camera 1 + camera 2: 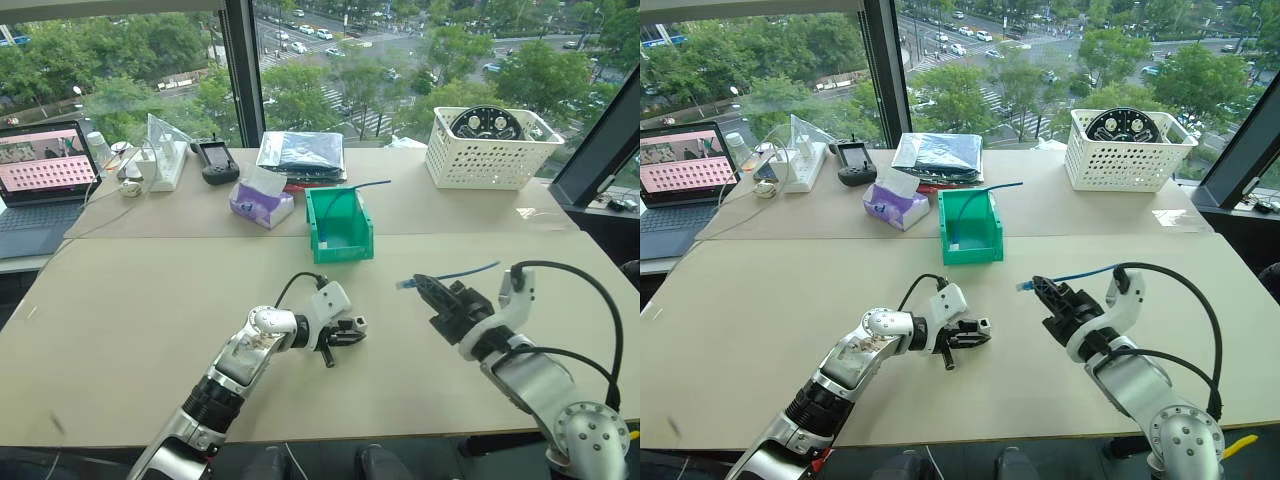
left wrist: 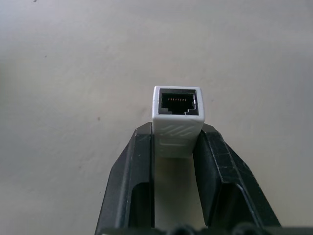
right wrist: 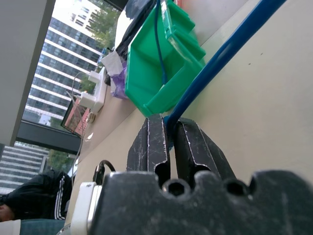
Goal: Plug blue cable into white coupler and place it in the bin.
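The white coupler [image 2: 177, 122] is pinched between the two black fingers of my left gripper [image 2: 177, 137], with its dark socket facing outward. This gripper [image 1: 348, 330] hovers low over the near middle of the table. To its right, my right gripper [image 1: 427, 286] is shut on the blue cable [image 1: 460, 271]. The cable's plug end [image 1: 403, 284] sticks out toward the left gripper, a short gap away. In the right wrist view the blue cable [image 3: 220, 54] runs out from between the closed fingers. The green bin [image 1: 340, 250] stands beyond both grippers, with another thin blue cable [image 1: 362, 186] hanging out of it.
A white lattice basket [image 1: 490, 150] sits at the back right. A purple tissue pack [image 1: 262, 203], a dark bag [image 1: 300, 152], a black handheld device [image 1: 215, 160] and a power strip [image 1: 165, 160] line the back. A laptop [image 1: 40, 185] is at far left.
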Robot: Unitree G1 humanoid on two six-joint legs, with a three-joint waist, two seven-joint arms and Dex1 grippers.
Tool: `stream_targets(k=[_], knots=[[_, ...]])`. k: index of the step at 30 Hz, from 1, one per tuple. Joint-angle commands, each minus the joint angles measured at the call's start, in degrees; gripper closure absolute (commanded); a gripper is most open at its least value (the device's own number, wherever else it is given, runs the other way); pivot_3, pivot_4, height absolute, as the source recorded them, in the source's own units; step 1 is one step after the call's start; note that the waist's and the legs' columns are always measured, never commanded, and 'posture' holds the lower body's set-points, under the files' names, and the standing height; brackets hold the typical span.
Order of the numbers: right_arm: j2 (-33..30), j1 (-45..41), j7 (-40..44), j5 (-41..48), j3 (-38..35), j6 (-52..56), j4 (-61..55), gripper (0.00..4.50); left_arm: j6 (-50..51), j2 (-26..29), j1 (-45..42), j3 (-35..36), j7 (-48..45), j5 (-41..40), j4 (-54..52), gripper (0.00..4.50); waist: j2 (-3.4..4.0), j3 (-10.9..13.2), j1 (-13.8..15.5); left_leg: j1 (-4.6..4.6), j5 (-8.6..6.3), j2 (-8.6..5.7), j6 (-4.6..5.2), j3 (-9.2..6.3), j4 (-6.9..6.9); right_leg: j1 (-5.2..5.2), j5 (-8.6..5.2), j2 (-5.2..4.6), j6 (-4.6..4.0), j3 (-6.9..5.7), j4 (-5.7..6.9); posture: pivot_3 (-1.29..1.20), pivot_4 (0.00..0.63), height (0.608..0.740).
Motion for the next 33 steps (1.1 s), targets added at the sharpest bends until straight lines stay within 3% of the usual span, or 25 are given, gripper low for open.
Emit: stream_targets(k=[1, 12, 33], knots=[[0.4, -0.52, -1.13, -2.25, 3.7, 0.6, -2.52, 4.5, 7.48, 2.58, -2.22, -3.34, 1.83, 3.67, -5.18, 3.87, 0.01, 0.0, -0.05, 0.01, 0.0, 0.0, 0.0, 0.0, 0.0, 0.0, -0.01, 0.01, 0.01, 0.0, 0.0, 0.0, 0.15, 0.74], [-0.57, -2.86, 0.8, -11.87, 12.02, 6.45, 1.82, 4.5, 17.88, 1.18, -3.85, -4.55, 4.38, 1.79, -8.9, 3.87, 0.01, 0.0, 0.05, 0.01, 0.0, 0.0, 0.0, 0.0, -0.01, -0.02, -0.11, -0.01, 0.15, 0.0, -0.01, 0.0, 0.15, 0.74], [3.04, -5.92, 4.82, -19.34, 11.54, 10.36, 6.38, 4.5, 20.93, 0.76, -3.36, -3.15, 8.16, -2.62, -9.55, 3.87, 0.01, -0.01, 0.06, 0.04, 0.0, 0.0, 0.0, -0.01, -0.01, 0.0, -0.11, 0.0, 0.16, -0.01, 0.02, 0.0, 0.15, 0.74]])
